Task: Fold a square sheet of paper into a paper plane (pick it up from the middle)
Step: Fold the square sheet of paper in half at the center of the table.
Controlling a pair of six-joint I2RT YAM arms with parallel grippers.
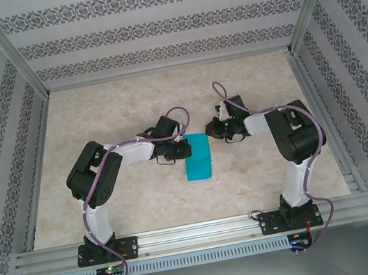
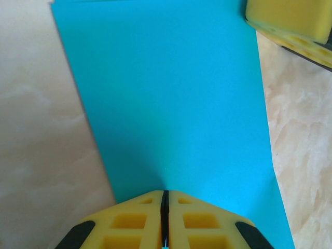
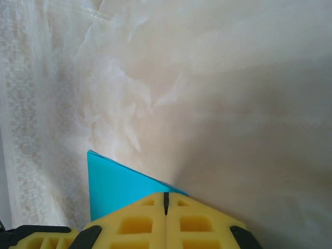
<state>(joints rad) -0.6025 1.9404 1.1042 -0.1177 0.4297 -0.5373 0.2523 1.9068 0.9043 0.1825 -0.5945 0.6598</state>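
Yellow foam left fingers are sitting pressed together on the left edge of the square sheet of paper, folded into a strip lying flat on the bench, long axis running near to far; right fingers, also closed, are touching its far right corner.

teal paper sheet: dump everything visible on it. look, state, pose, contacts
The sheet of paper is plain teal-blue, thin and matte, with sharp corners. From above it reads as a rectangle, longer front to back than across, so it looks folded in half. It lies flat on the marbled table, between the arms. The left gripper, shut, rests at its left edge. The right gripper, shut, is at its far right corner. No tear shows.
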